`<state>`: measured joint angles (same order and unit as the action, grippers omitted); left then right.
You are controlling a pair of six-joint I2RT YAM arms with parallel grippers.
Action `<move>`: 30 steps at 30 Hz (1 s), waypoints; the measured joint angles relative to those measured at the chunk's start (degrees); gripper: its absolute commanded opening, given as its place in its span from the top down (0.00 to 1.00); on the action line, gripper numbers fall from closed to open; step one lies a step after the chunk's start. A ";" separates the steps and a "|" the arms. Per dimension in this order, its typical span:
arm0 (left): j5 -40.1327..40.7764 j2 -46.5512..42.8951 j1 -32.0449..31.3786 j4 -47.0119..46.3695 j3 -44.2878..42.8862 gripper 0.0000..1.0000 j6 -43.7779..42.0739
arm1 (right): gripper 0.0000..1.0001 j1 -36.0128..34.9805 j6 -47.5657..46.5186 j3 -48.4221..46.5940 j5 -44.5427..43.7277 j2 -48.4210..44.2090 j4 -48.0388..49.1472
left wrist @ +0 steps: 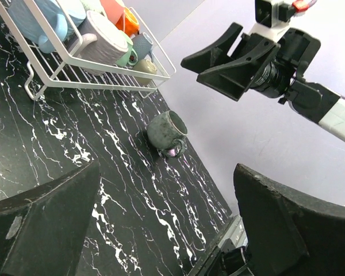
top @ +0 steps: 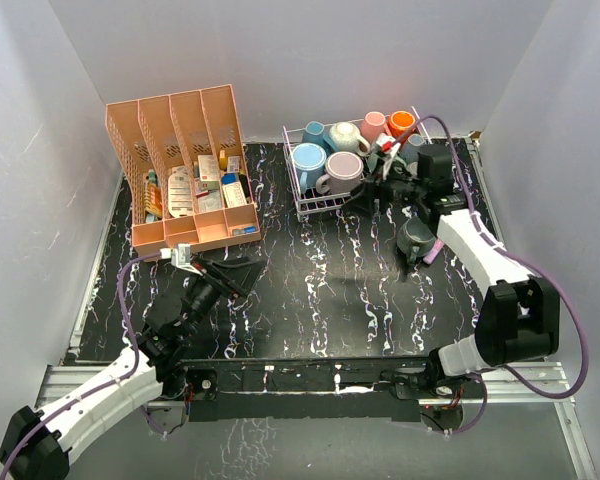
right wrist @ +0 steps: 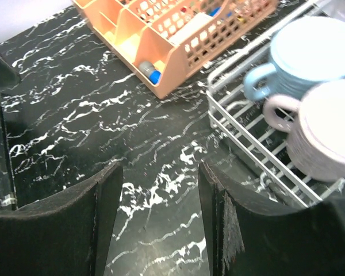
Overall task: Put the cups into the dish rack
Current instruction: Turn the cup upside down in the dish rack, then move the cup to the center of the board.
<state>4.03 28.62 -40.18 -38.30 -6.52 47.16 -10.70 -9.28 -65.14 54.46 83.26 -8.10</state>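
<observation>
While most cups (top: 342, 170) sit in the rack (top: 313, 207), one dark grey cup (top: 417, 238) rests on the table (top: 310, 300) just off its near right corner, close by the right gripper (top: 380, 188) (jaws half apart, empty) and well apart from the wide-open, empty left gripper (top: 225, 272).

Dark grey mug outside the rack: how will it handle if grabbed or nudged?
Looks like rigid ceramic, so the dark grey mug likely won't flex and could chip. Its round wall may slip or roll if tipped.

surface: black marbled table (top: 310, 290) | on it: white wire dish rack (top: 325, 208); salmon organizer (top: 195, 228); dark grey mug (top: 416, 238)
</observation>
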 measured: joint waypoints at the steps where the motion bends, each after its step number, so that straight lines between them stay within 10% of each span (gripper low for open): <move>1: -0.02 0.26 0.00 -0.33 0.00 0.03 0.24 | 0.44 0.79 0.02 1.03 0.39 -0.68 0.37; 18: -3.96 15.06 0.00 -9.20 -2.64 0.08 4.24 | 0.38 23.65 0.42 15.13 4.22 -9.44 3.65; 30: -7.93 34.82 -2.10 1.01 -23.50 0.13 1.64 | 0.37 31.54 1.88 16.83 1.86 -9.53 5.11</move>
<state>-3.90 63.44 -42.28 -37.30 -30.02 48.80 20.84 -7.40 -48.31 56.31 73.73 -2.98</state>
